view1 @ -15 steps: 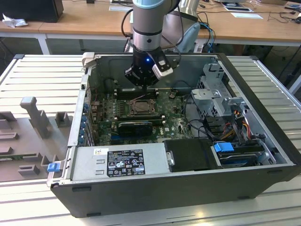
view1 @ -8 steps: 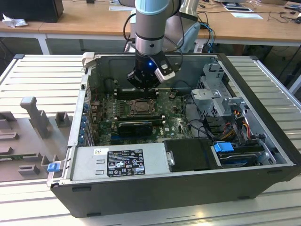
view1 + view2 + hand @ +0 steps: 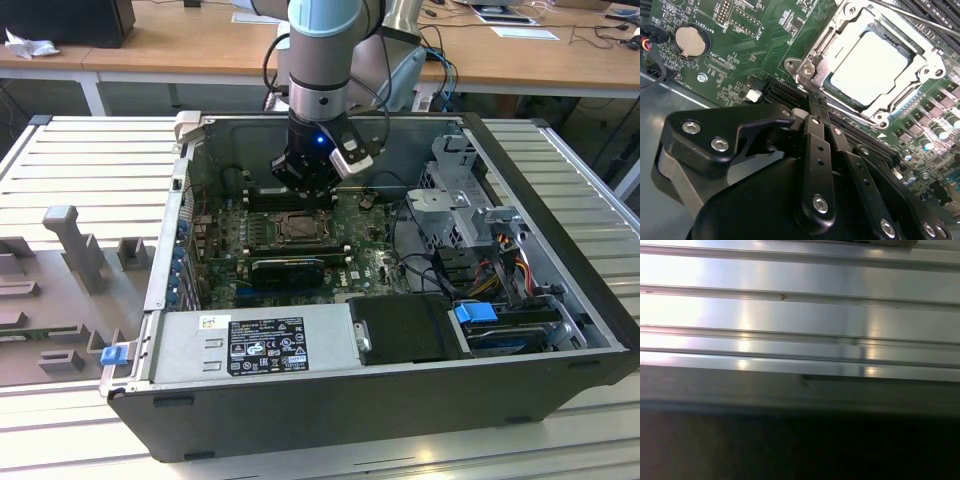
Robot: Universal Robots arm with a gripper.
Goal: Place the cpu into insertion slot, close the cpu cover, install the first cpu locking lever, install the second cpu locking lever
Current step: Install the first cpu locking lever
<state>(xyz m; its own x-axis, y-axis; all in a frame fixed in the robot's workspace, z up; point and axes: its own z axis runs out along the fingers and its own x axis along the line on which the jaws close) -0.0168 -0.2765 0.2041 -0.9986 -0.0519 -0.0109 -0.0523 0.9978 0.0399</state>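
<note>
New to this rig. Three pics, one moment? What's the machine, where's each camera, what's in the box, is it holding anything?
Yes, one moment. The machine is a single robot arm reaching down into an open computer case that lies on a ribbed metal table.

The exterior view comes from a camera off the arm. The two wrist views come from cameras riding on the arm.

The second wrist view looks past the black hand, fingers together with nothing between them, at the green motherboard. There the cpu sits in the insertion slot with the cpu cover lying closed around it.

The first wrist view shows ribbed metal, seemingly the table.
</note>
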